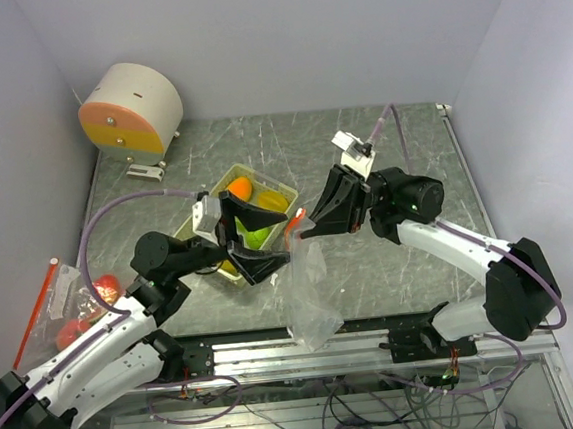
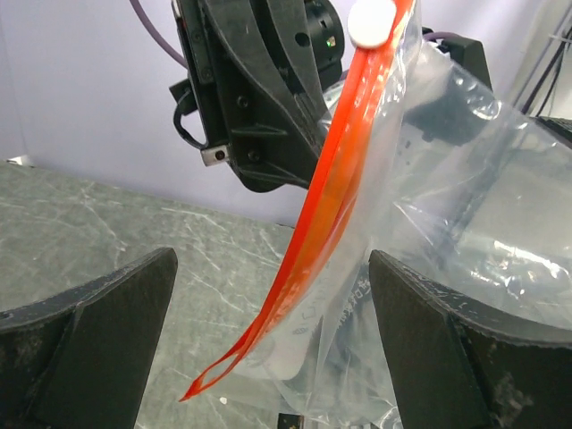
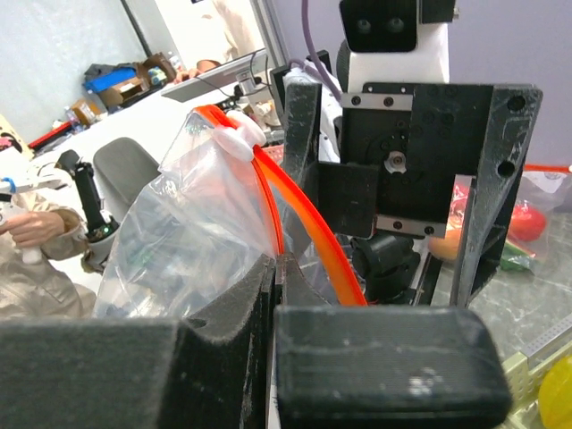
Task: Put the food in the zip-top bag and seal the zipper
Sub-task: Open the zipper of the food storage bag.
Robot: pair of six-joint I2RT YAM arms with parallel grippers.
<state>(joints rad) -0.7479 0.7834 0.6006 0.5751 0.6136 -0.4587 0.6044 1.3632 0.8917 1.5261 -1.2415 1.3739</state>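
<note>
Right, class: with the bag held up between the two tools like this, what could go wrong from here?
1. The right tool pinches only a thin bit of the zip-top bag beside its orange zipper, and the bag hangs limp; a tug could probably pull it free.
2. The left tool stands wide open astride the zipper; shutting on both strips might keep the mouth closed, while the food lies in the tray.
</note>
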